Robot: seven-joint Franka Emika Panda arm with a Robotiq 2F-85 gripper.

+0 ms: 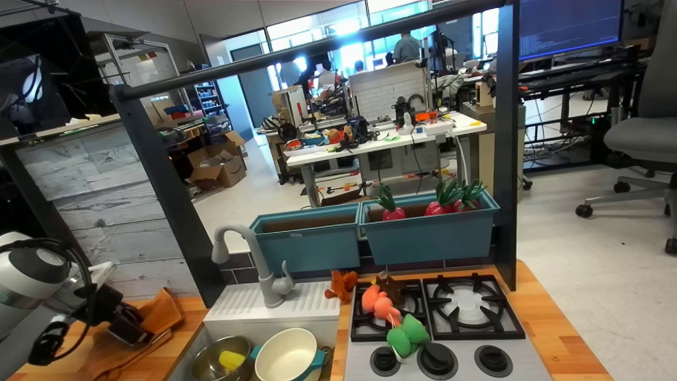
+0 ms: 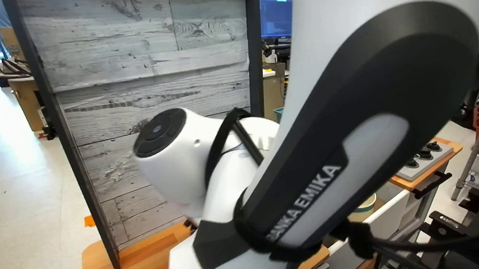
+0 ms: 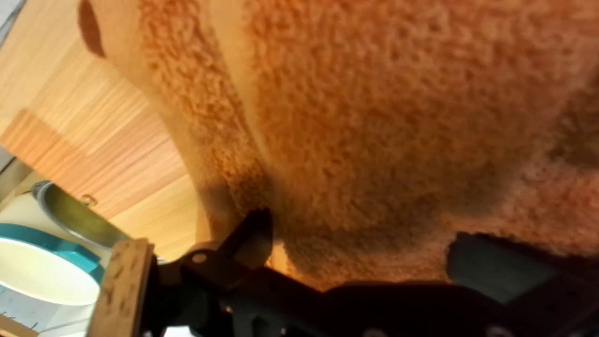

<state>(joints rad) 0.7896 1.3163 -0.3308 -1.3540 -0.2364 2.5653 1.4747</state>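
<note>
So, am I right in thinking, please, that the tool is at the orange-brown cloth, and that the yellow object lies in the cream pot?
Not quite: the yellow object lies in the metal bowl beside the cream pot, not in that pot, as an exterior view shows. The tool is indeed at the orange-brown cloth.

grey faucet (image 1: 272, 287), teal planters (image 1: 429, 238)
</note>
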